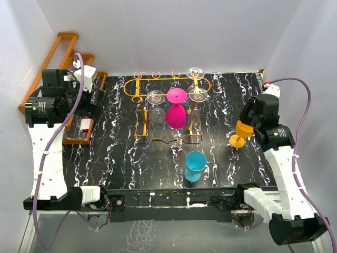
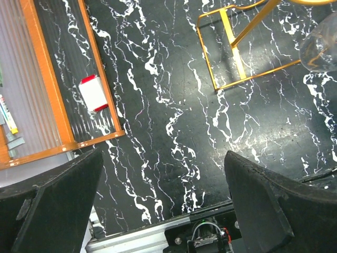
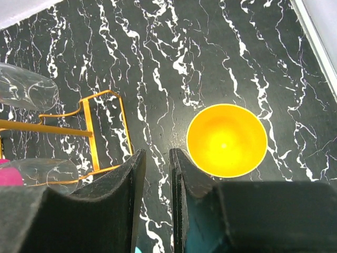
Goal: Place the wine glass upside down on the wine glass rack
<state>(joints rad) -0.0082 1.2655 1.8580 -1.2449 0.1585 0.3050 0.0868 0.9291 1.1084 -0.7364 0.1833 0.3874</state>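
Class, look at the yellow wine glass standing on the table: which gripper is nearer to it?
Right. The right gripper hovers just above and beside the yellow wine glass, not gripping it. The left gripper is at the table's far left by the wooden rack.

Wire rack (image 1: 167, 108) sits at the back centre of the worktop (image 1: 126, 158). Hanging upside down in it: one glass (image 1: 156, 108) left, one (image 1: 176, 109) in the middle, one (image 1: 197, 97) right, a fourth (image 1: 195, 72) behind at the back rail. A goblet (image 1: 195, 165) stands upright near the front edge, centre-right. Another goblet (image 1: 240, 133) stands upright by the right edge. Wooden rack (image 1: 79, 100) runs along the left edge toward the back-left corner.
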